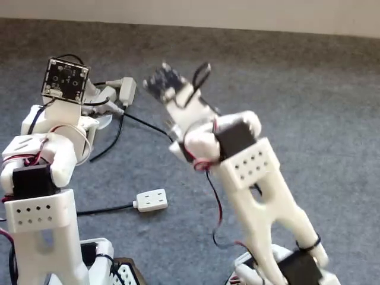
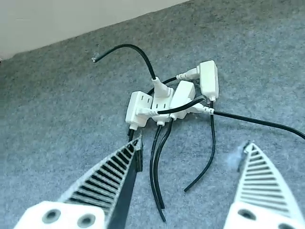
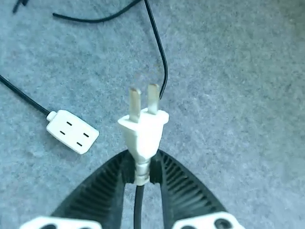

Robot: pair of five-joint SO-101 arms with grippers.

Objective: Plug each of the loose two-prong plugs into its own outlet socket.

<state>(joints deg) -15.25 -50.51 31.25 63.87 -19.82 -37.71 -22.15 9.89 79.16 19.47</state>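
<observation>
My right gripper (image 3: 143, 161) is shut on the neck of a white two-prong plug (image 3: 143, 130), held above the carpet with its prongs pointing away from the wrist. A white outlet socket (image 3: 72, 131) on a black cord lies off to one side of the plug; in the high view this outlet socket (image 1: 151, 200) rests between the two arms. My left gripper (image 2: 190, 160) hangs open above a cluster of white outlet blocks and plugs (image 2: 167, 101) tangled with black cords. One block of that cluster (image 1: 126, 90) shows beside the left arm.
Grey carpet covers the whole floor, with a pale wall (image 1: 237, 12) along the far edge. Loose black cords (image 2: 159, 181) trail from the cluster toward the left gripper, and another cord (image 1: 145, 123) runs between the arms. Both arm bases stand at the near edge.
</observation>
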